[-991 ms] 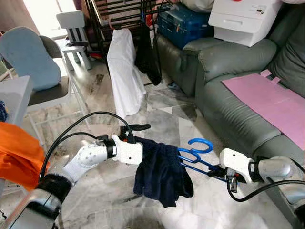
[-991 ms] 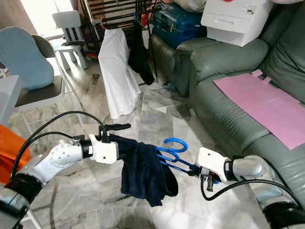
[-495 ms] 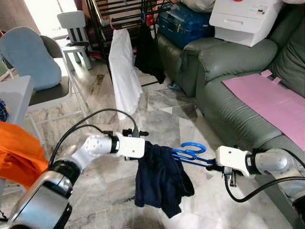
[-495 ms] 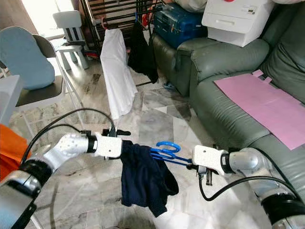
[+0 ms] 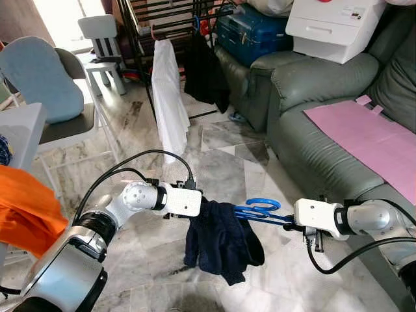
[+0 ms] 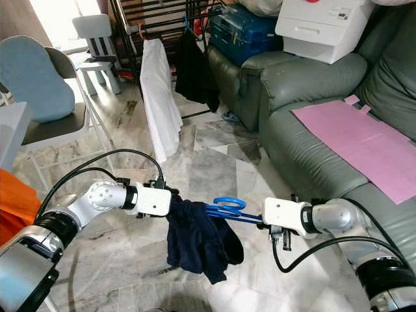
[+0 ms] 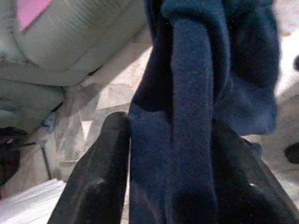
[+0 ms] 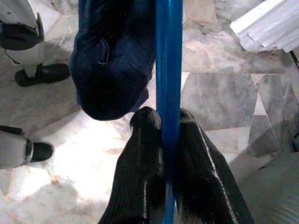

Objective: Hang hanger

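**A:** Where is your hanger now, and who holds it?

**B:** You carry the blue hanger (image 5: 260,211) low over the marble floor (image 5: 221,149), between your two arms; its long axis lies almost level, from one gripper across to the other. Your right gripper (image 8: 169,135) has its fingers pressed together on the blue bar; your left gripper (image 7: 170,140) pinches the dark blue garment (image 5: 221,240) that is draped on the hanger's other end; the cloth sits between its two fingers.

**A:** And where must it go?

**B:** I judge it goes to the black drying rack (image 5: 162,19), which stands well ahead of you, to the left of the green sofa (image 5: 312,117); a white garment (image 5: 170,97) and a dark one already hang there. So the rack is forward and above the hanger; you must still walk toward it and lift.

**A:** Which way does the hook look?

**B:** The hook (image 5: 262,203) curls from the middle of the hanger and lies nearly flat, not upright; it is nearer to your right gripper than to your left. I think the right arm must turn the bar so the hook stands up; the left only steadies the cloth.
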Available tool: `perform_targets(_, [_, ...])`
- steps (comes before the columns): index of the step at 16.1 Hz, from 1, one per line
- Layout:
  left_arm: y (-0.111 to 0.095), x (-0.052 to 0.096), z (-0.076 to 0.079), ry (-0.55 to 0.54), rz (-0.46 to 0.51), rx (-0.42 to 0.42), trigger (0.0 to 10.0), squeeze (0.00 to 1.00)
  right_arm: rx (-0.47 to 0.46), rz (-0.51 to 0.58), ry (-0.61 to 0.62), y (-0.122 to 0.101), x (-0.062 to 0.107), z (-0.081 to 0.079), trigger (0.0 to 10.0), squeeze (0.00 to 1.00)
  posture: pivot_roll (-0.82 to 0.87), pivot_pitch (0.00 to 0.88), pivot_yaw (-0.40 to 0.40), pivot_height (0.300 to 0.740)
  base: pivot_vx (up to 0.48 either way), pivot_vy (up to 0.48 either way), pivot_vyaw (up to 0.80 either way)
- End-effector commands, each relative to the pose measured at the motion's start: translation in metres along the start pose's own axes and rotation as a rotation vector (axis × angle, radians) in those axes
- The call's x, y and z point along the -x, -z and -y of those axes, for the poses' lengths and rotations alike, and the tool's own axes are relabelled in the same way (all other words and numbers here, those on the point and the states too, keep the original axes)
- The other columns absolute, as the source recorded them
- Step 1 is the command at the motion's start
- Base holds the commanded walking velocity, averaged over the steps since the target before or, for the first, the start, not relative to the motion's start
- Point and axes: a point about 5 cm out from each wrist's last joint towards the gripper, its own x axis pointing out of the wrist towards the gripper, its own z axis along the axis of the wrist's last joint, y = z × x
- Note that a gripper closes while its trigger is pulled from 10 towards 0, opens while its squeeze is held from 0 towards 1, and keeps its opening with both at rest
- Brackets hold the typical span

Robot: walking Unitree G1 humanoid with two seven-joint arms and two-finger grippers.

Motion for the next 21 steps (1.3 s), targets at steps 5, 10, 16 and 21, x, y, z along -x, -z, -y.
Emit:
perform_targets(5, [-0.004,-0.001,-0.005,0.062,0.001,0.003,0.0,0.00,0.067,0.022,0.001,-0.012,-0.010,0.008,10.0,0.00,-0.22,0.000,0.086,0.740,0.000,0.000,0.00])
perform_targets(10, [-0.005,-0.004,-0.001,0.109,-0.002,0.024,0.0,0.00,0.091,0.031,0.008,-0.017,-0.018,0.010,10.0,0.00,-0.22,0.000,0.083,0.740,0.000,0.000,0.00])
perform_targets(16, [-0.005,-0.006,0.001,0.130,0.001,0.042,0.0,0.00,0.089,0.055,0.029,-0.022,-0.020,0.017,10.0,0.97,-0.22,0.000,0.078,0.740,0.000,0.000,0.00])
perform_targets(21, [0.001,-0.002,0.007,0.086,0.015,0.085,0.0,0.00,0.126,0.021,0.034,-0.021,-0.015,0.025,10.0,1.00,-0.22,0.000,0.075,0.740,0.000,0.000,0.00])
